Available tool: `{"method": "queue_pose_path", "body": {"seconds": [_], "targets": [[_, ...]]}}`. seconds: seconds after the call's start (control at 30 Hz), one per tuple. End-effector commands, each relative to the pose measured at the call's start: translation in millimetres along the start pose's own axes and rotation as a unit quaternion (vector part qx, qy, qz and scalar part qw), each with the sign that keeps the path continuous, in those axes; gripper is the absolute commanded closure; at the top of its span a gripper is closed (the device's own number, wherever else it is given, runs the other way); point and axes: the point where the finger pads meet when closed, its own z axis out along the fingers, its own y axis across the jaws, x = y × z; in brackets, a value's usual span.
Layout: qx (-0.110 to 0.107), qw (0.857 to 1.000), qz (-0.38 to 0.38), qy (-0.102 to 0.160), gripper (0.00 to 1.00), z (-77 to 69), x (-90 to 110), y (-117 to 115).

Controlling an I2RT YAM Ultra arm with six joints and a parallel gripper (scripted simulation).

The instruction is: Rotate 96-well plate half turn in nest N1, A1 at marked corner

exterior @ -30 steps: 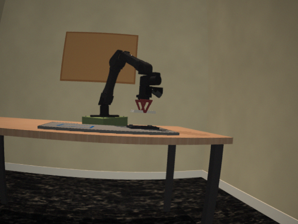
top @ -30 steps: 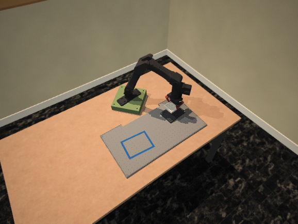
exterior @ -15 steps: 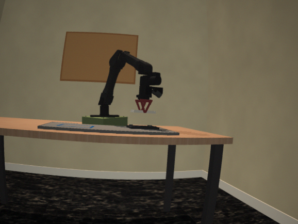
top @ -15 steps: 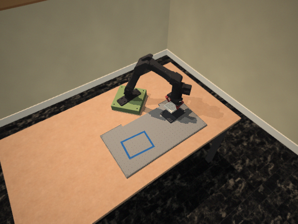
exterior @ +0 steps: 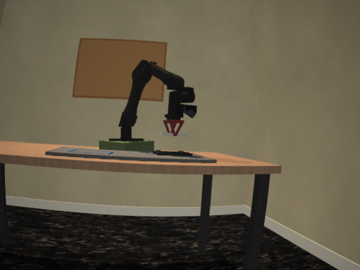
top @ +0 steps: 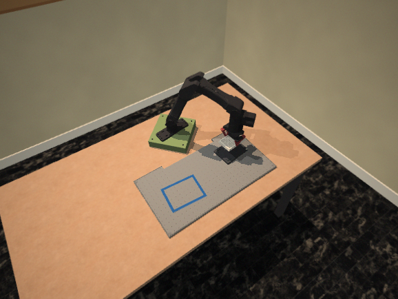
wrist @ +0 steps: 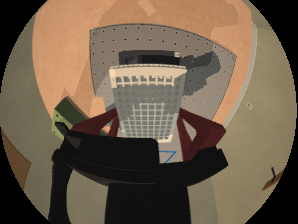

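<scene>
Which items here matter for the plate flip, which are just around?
Job: plate, held above the nest by the gripper; nest; blue outline on the deck.
Around: green base; table; wall board.

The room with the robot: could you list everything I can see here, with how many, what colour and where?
Table: one, orange-brown top, dark legs, on a dark speckled floor.
Deck plate: one, grey, on the table.
Taped outline B1: one, blue, on the deck's near end.
Plate nest N1: one, black, on the deck's far end, nothing seated in it.
96-well plate: one, white, held level in the air above the nest.
Board: one, orange, on the wall.
Base block: one, green, under the arm.
Arm: one, black.
Tool: one, red fingers, shut on the plate.
</scene>
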Motion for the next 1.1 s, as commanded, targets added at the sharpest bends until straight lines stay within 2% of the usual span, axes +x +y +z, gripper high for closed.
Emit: {"method": "queue_pose_path", "body": {"seconds": [0.0,1.03,1.07], "targets": [[0.01,1.0,0.001,-0.009,1.0,-8.9,-2.3,-2.7],[0.01,1.0,0.001,-0.009,1.0,-8.9,-2.3,-2.7],[0.01,1.0,0.017,-0.009,1.0,-8.8,1.0,-3.1]]}}
